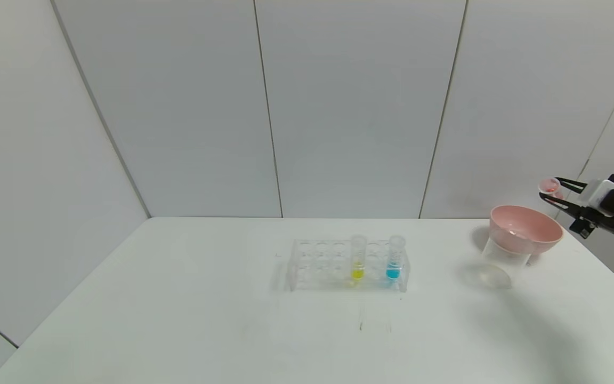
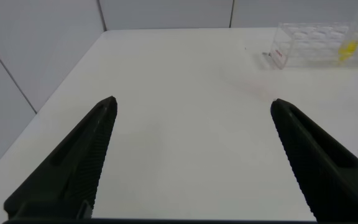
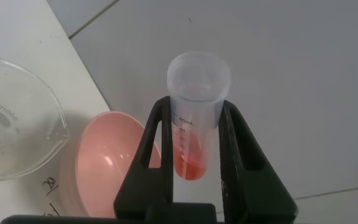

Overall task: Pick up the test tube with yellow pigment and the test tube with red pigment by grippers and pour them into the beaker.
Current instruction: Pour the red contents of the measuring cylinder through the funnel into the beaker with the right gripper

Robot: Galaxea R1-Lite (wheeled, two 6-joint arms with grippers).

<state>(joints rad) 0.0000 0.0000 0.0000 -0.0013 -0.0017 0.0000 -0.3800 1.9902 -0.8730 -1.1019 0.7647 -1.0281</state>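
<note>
The test tube with red pigment (image 3: 199, 118) is clear, glossy plastic. The pink bowl (image 1: 525, 229) looks smooth and glossy; the white worktop (image 1: 179, 320) is matt.

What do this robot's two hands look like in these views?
Both are matte black. The left hand has two long, flat, tapering fingers. The right hand has thin pointed black fingers, with a white block on its black body.

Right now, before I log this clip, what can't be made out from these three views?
- Beaker: in the head view its clear upper part is hard to make out against the pink bowl; the right wrist view's edge cuts it off.
- Left gripper: absent from the head view; only its open fingers show in its own wrist view.
- Test tube with red pigment, held by the right gripper: tiny in the head view.
- Rack: empty holes hard to count.
</note>
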